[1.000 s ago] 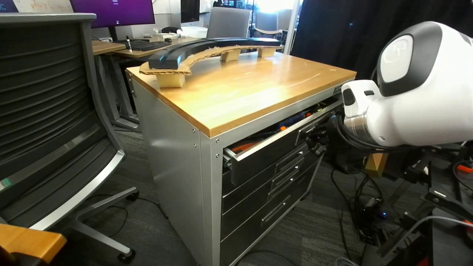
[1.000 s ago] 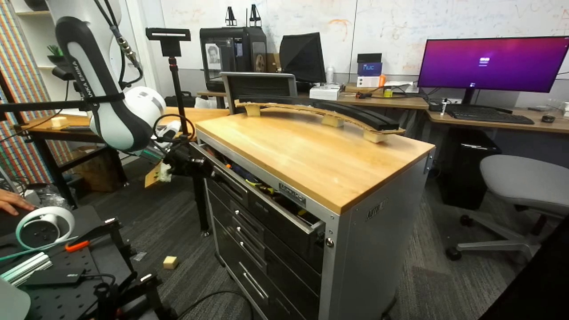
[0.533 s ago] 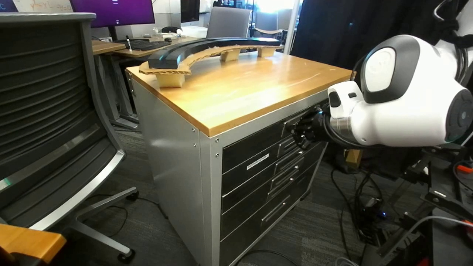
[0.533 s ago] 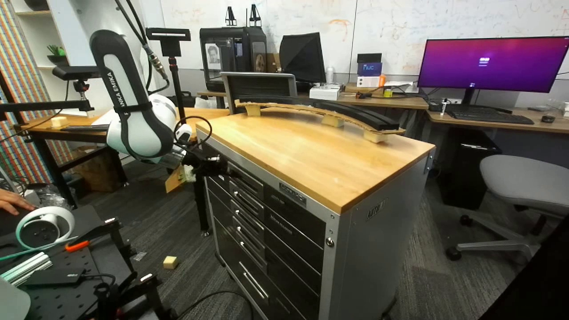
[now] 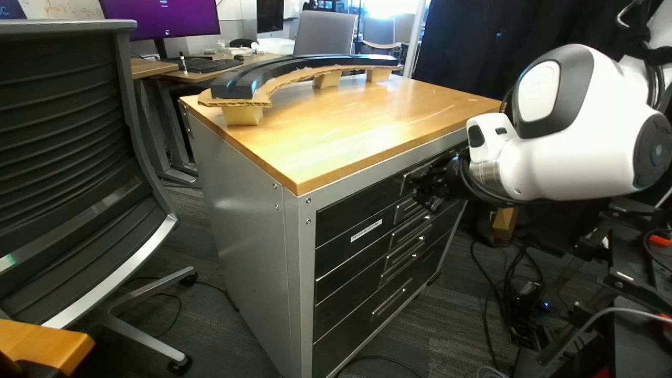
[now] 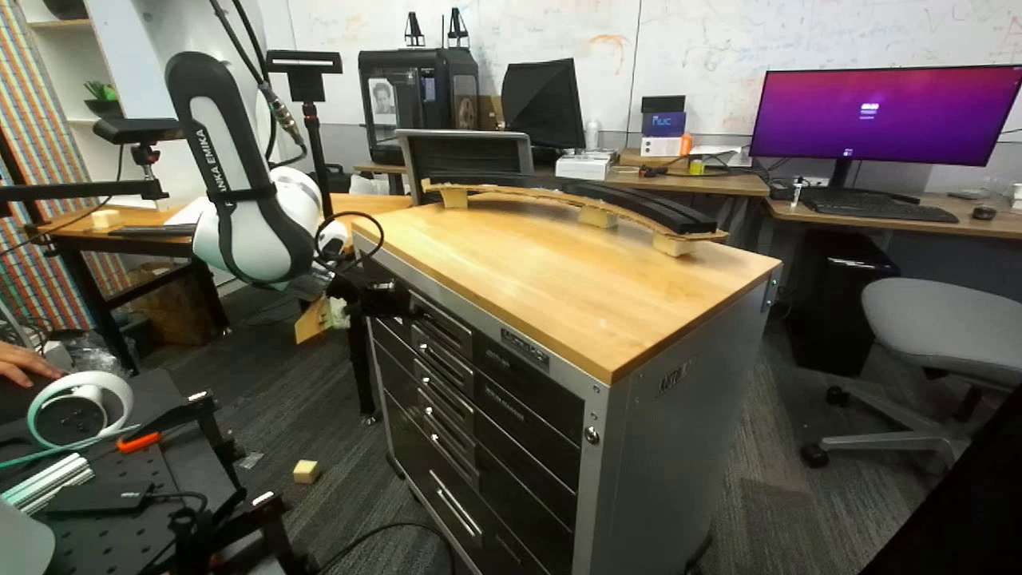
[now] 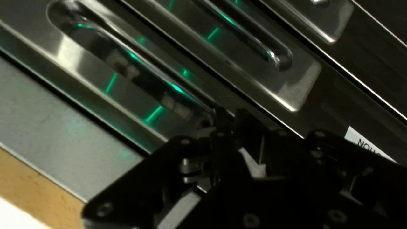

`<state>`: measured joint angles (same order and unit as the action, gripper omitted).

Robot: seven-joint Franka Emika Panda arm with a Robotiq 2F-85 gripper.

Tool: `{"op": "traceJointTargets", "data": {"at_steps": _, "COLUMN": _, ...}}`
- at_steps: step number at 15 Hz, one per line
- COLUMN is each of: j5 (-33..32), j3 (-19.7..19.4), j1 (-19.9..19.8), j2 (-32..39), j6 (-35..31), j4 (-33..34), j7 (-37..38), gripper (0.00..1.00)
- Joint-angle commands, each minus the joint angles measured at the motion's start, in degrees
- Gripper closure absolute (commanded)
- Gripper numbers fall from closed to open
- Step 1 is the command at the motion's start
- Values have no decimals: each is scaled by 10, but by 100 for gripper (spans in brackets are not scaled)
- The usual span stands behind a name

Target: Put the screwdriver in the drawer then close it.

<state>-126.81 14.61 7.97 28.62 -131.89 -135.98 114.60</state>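
Note:
The drawer is pushed fully in; its dark front stands flush under the wooden top in both exterior views. Its long recessed handle fills the left of the wrist view. My gripper is at the drawer front, near the end of that handle; it also shows at the cabinet's front in an exterior view. In the wrist view the two fingertips are close together with nothing seen between them. I cannot tell whether they touch the front. The screwdriver is not visible.
The wood-topped cabinet bears a black curved piece on cardboard and foam blocks. Lower drawers sit shut below. A mesh chair stands beside the cabinet. A dark bench with cables and tools stands in front of it.
The drawer was partly open with tools showing inside; it slid shut between one second and half a second ago as my gripper moved toward the cabinet. Since then almost nothing has moved.

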Motion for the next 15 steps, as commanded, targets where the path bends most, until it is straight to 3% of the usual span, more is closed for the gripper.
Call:
{"op": "traceJointTargets", "data": {"at_steps": 1, "j5": 152, "j3": 27, "j1": -26, "j2": -61, "j6": -89, "j4": 30, "j7": -85, "gripper": 56}}
{"op": "traceJointTargets", "data": {"at_steps": 3, "j5": 255, "j3": 20, "j1": -35, "j2": -66, "j6": -110, "j4": 29, "j7": -131, "gripper": 46}}
{"op": "traceJointTargets", "data": {"at_steps": 4, "j5": 306, "j3": 53, "j1": -68, "j2": -62, "j6": -93, "j4": 26, "j7": -164, "gripper": 39}}
{"op": "traceJointTargets", "data": {"at_steps": 8, "j5": 504, "j3": 138, "j1": -104, "j2": -80, "j6": -28, "j4": 60, "j7": -285, "gripper": 3}}
{"op": "traceJointTargets", "data": {"at_steps": 9, "j5": 552, "j3": 157, "j1": -104, "j2": -86, "j6": -1, "j4": 77, "j7": -311, "gripper": 0}}
{"op": "traceJointTargets", "data": {"at_steps": 11, "j5": 648, "j3": 178, "j1": -89, "j2": -102, "j6": 37, "j4": 116, "j7": -363, "gripper": 0}}
{"op": "traceJointTargets", "data": {"at_steps": 12, "j5": 697, "j3": 131, "j1": -30, "j2": -118, "j6": 35, "j4": 138, "j7": -383, "gripper": 0}}
{"op": "traceJointTargets", "data": {"at_steps": 15, "j5": 792, "j3": 100, "j1": 36, "j2": -144, "j6": 65, "j4": 207, "j7": -394, "gripper": 0}}
